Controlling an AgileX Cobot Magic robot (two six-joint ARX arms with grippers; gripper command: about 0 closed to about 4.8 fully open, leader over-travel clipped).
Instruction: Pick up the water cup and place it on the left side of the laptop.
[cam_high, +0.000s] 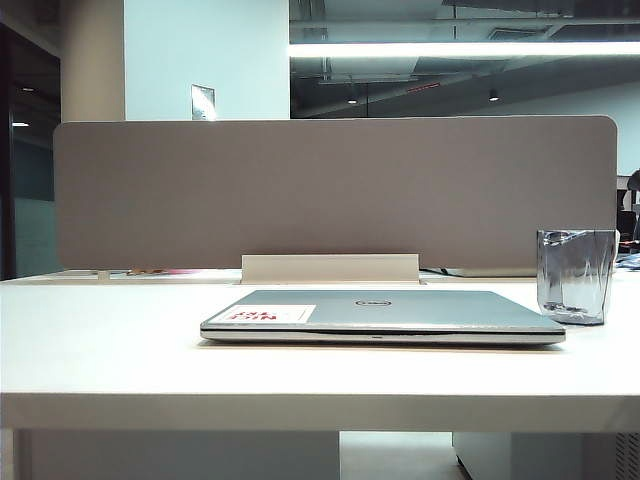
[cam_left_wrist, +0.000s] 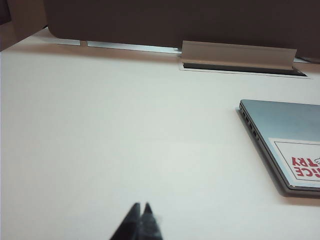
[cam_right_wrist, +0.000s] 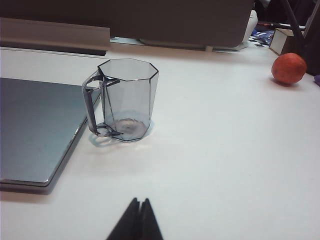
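Note:
The water cup (cam_high: 574, 275) (cam_right_wrist: 123, 99), a smoky-grey transparent faceted mug, stands upright on the white table just right of the laptop, its handle turned toward the laptop. The closed silver laptop (cam_high: 380, 315) (cam_left_wrist: 287, 142) (cam_right_wrist: 35, 130) lies flat at the table's middle, its red-lettered white sticker near its left end. No arm shows in the exterior view. My left gripper (cam_left_wrist: 141, 205) is shut and empty over bare table to the left of the laptop. Some way short of the cup, my right gripper (cam_right_wrist: 140, 201) hangs shut with nothing in it.
A grey partition panel (cam_high: 335, 190) runs along the table's back edge, with a raised cable-tray flap (cam_high: 330, 268) behind the laptop. An orange ball (cam_right_wrist: 288, 68) lies on the table to the far right of the cup. White table surface (cam_left_wrist: 100, 135) spreads left of the laptop.

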